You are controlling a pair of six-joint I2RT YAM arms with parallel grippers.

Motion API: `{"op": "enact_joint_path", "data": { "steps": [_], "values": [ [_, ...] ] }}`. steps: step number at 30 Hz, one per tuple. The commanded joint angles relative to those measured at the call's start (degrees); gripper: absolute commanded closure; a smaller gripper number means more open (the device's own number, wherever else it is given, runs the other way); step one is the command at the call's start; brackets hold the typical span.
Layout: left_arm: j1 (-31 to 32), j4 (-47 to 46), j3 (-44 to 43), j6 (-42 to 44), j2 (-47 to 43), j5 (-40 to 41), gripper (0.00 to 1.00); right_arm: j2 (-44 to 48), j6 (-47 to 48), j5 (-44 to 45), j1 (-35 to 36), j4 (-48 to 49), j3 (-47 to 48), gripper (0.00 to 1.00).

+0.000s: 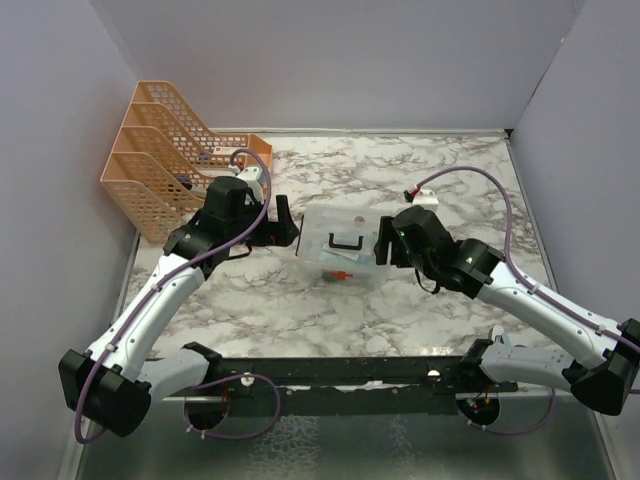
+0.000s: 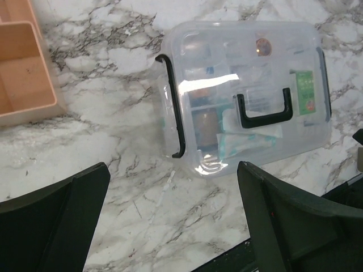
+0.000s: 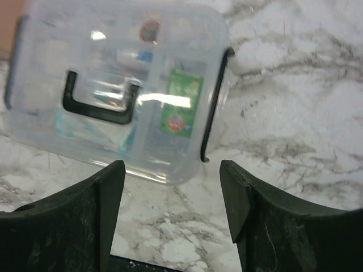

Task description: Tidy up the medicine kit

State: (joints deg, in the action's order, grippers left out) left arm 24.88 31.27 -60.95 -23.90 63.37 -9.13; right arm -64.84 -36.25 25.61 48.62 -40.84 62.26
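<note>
**Inspector:** Where is the kit lying, and what are the hands doing?

**Assessor:** The clear medicine box (image 1: 340, 250) is sitting lid-on at the middle of the marble bench (image 1: 430, 170). The left hand (image 1: 285, 222) is hovering at the box's 9 o'clock and the right hand (image 1: 383, 240) at its 3 o'clock. Both are standing wide apart and gripping nothing. Neither appears to be touching the box.

**Inspector:** What are you flagging as the risk?

**Assessor:** The box is resting loose on smooth stone. In my judgement, a push on one side latch (image 2: 173, 107) alone is likely to slide or turn the box rather than release the clip. The cause would be one hand working with no bracing from the other. I am also noting that lifting by the carry handle (image 2: 264, 110) with the latches undone could drop the base and scatter the contents. The glossy lid is throwing glare, so aiming at the thin black clips is looking unreliable.

**Inspector:** And the count?

**Assessor:** I am counting one box, one handle, two side latches and two hands. One orange stepped file rack (image 1: 170, 160) is standing at the bench's 10 o'clock. Inside, a green-labelled packet (image 3: 181, 102) is showing. The remaining contents are too blurred to count.
</note>
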Motion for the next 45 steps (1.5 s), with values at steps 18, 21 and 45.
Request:
{"op": "enact_joint_path", "data": {
  "steps": [18,21,45],
  "values": [
    [-0.01,5.69,4.34,-3.80,-13.80,7.32,0.01,-1.64,-10.20,-0.65,-2.20,6.02,-11.19,0.74],
    [-0.01,5.65,4.28,-3.83,-14.67,7.71,0.01,-2.34,-9.43,-1.21,-2.56,5.70,-9.78,0.74],
    [0.00,9.24,-3.97,4.80,-32.42,26.23,0.01,36.53,3.99,17.65,-2.62,-11.85,-4.99,0.10]
  ]
}}
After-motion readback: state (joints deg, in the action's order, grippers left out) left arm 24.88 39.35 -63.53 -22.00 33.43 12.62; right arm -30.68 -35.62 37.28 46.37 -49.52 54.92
